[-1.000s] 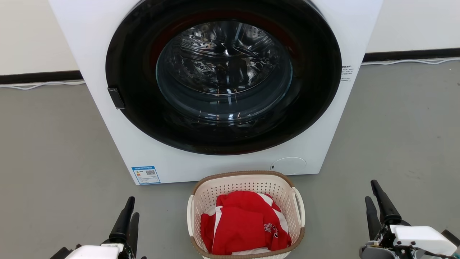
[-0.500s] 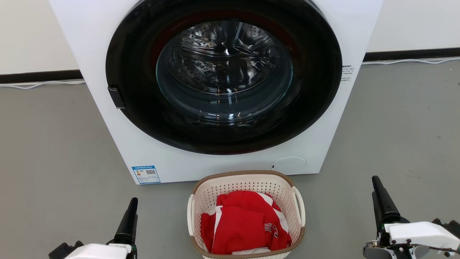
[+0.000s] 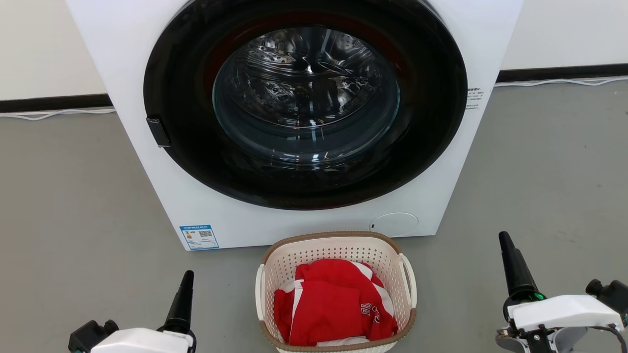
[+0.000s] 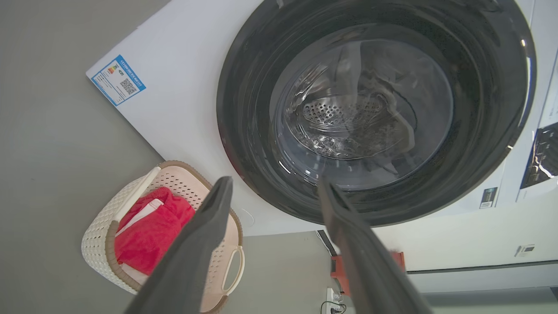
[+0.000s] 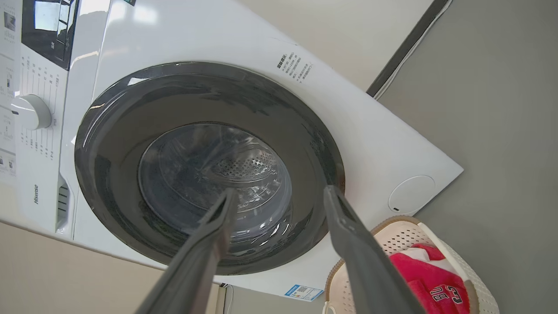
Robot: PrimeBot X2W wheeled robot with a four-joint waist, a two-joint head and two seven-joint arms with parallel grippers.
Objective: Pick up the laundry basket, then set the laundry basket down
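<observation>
- The laundry basket (image 3: 333, 252) stands upright on the floor (image 3: 73, 196), just in front of the washing machine (image 3: 206, 211), under its round door and close to its front panel. A red garment (image 3: 333, 304) lies inside it.
- The left gripper (image 3: 186, 280) hangs in front of the machine's lower left corner, and the right gripper (image 3: 505, 242) out past its lower right corner. Neither touches anything.
- The step in hand looks like the approach: nothing is grasped and the lift has not begun.
- The next move likely calls for both arms to come in toward the basket, one to each white side handle (image 3: 259, 294), and to close there evenly so the load does not tip.
- The head view catches each gripper edge-on, as one dark finger, so the gap is hard to judge there. Both wrist views look along the fingers and show the jaws spread wide and empty.
- The right wrist view takes in the machine's control knob (image 5: 30, 112), above what the head view covers.
</observation>
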